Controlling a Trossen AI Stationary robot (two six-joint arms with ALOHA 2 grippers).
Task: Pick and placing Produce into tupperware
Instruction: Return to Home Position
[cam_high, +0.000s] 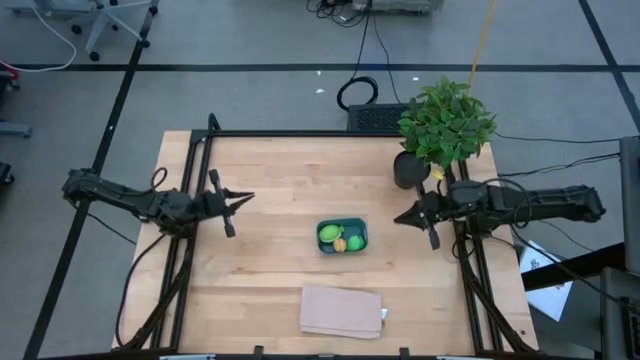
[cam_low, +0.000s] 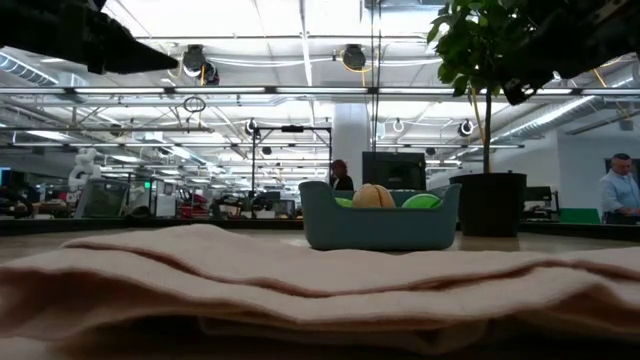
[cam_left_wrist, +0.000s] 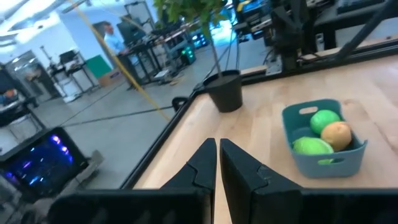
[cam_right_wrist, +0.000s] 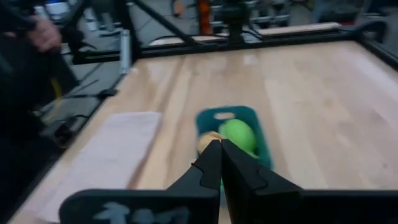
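Toy fruits (cam_left_wrist: 324, 120) in the bin (cam_left_wrist: 329, 167) look light, hard, kinda slick, so I'd pinch across their middles; left hand (cam_high: 248, 198) and right hand (cam_high: 400, 216) are both closed, empty.

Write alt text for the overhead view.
A teal container at the middle of a wooden table holds three toy fruits. The left gripper and right gripper hang shut either side of it; a potted plant and folded cloth sit nearby.

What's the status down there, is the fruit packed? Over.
Left gripper and right gripper shut, empty, either side. Three fruits inside blue container. Cloth, plant apart from it.
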